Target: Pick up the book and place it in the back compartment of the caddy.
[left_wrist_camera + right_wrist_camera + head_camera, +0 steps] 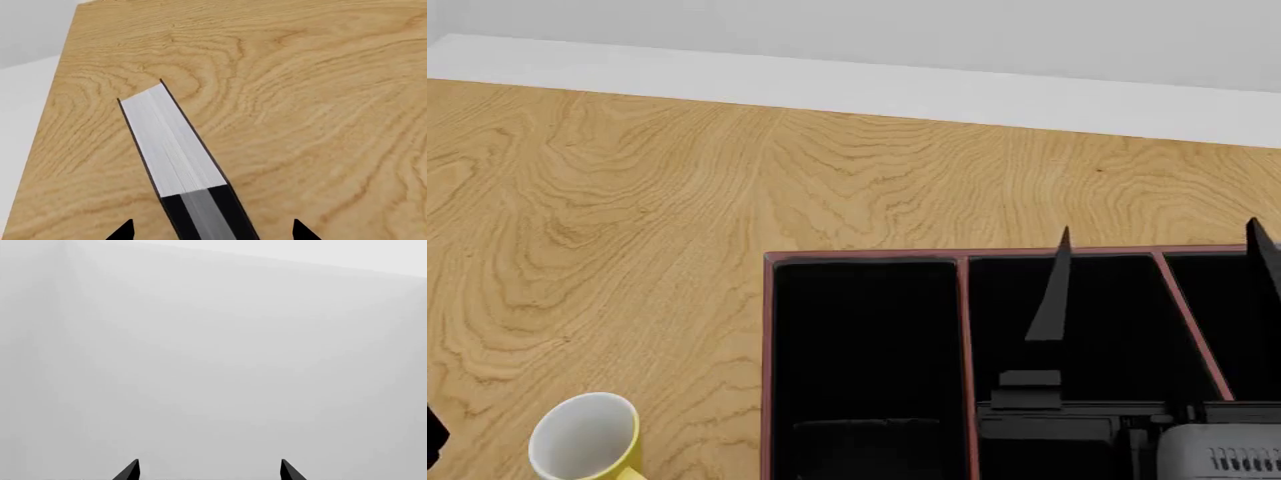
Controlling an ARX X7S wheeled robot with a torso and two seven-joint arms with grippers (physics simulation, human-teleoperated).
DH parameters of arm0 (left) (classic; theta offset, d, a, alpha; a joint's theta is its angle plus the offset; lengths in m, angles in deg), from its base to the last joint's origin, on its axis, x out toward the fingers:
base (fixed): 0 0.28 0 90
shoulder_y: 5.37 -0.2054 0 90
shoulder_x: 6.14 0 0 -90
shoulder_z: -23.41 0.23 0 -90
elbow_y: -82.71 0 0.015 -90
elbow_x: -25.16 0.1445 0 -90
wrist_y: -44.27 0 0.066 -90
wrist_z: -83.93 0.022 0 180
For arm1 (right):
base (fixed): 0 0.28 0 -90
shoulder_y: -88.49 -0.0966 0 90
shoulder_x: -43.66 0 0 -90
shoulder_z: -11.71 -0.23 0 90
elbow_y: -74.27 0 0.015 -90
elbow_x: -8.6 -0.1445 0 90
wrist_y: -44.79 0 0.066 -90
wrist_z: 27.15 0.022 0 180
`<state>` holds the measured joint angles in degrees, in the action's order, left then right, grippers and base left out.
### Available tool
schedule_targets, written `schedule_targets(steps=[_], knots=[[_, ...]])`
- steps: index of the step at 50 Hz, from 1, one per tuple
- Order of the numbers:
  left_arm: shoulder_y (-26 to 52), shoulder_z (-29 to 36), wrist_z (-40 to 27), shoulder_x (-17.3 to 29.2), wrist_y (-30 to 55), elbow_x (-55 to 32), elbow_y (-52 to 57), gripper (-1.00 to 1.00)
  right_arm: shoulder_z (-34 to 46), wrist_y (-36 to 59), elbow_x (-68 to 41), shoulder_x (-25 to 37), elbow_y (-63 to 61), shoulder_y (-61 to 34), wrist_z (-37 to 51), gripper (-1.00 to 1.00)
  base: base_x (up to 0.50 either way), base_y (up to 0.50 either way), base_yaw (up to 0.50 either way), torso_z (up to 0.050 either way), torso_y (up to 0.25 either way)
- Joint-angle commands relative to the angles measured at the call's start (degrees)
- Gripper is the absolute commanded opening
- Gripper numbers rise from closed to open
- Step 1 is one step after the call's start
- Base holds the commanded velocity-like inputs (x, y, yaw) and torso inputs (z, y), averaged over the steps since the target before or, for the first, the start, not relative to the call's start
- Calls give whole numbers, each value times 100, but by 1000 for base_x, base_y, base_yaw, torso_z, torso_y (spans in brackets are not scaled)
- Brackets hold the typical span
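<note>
Only the left wrist view shows the book point(175, 145): a thick hardback with black covers and a white, finely lined page block, seen edge-on between the left claw point(212, 231) fingertips, above the pale wood-grain desk point(300, 100). Whether the fingers actually press its covers cannot be told.

The head view shows the caddy point(964, 300) instead, black inside with thin reddish-brown rims and dividers, resting on the desk. The right claw point(1158, 255) hangs over the caddy's compartments, its dark tapered fingers spread apart with nothing between them; its own camera sees only blank grey wall. A yellow mug point(590, 438) with a white interior stands well left of the caddy.
</note>
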<state>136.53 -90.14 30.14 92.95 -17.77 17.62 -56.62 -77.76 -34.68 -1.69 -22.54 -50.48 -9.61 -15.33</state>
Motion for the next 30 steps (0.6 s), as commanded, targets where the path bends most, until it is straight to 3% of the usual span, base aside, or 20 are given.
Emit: schedule_targets(steps=[1, 10, 11, 19, 30], knots=[[224, -104, 161, -37, -340, 45, -725, 100, -36, 48, 209, -100, 142, -119, -106, 100, 0, 0, 0, 0, 0], [352, -99, 160, 63, -840, 84, -1525, 100, -27, 49, 232, -79, 12, -29, -74, 100, 0, 0, 0, 0, 0], [380, -101, 155, 77, -904, 87, -1622, -100, -21, 52, 237, -80, 2, -20, -69, 100, 0, 0, 0, 0, 0], [507, -81, 85, 169, -1220, 136, -2059, -100, -18, 98, 234, -62, -105, 61, -43, 100, 0, 0, 3, 0, 0], [212, -36, -21, 55, -670, 142, -953, -100, -17, 84, 224, -45, -162, 109, -24, 100, 0, 0, 2, 0, 0]])
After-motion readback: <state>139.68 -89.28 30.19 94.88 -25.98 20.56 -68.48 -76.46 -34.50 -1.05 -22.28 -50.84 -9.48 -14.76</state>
